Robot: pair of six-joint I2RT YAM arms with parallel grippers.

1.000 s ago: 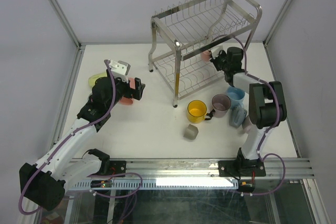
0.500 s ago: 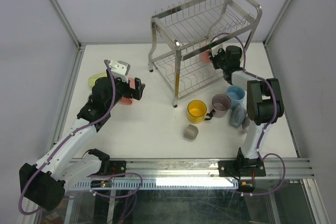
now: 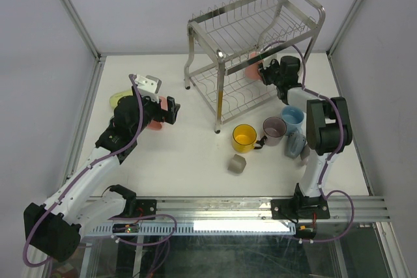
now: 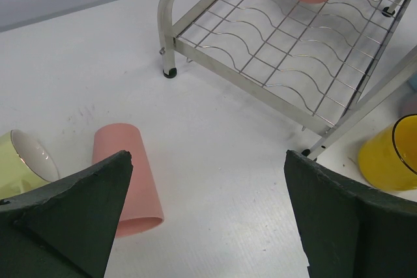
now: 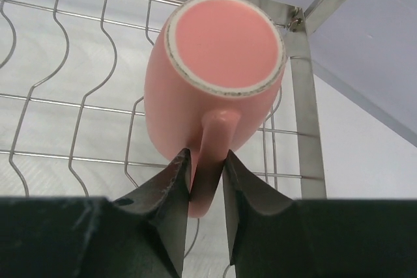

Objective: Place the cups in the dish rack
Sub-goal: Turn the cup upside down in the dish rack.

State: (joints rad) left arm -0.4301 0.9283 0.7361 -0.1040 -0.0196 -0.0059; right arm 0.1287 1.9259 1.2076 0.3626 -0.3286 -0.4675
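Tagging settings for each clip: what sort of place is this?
Probably a robot lab cell, not a kitchen: white table walled by plain panels, two arms bolted to a rail, a dish rack and mugs.

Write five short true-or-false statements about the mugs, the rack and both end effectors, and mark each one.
1. The right end effector has a finger on each side of the handle of a pink mug. True.
2. That pink mug sits on the upper tier of the dish rack. False: it is at the lower tier, base up.
3. The left end effector is open and holds nothing. True.
4. The yellow mug lies inside the rack. False: it stands on the table, in front of the rack.
5. A second pink cup lies on its side on the table below the left end effector. True.
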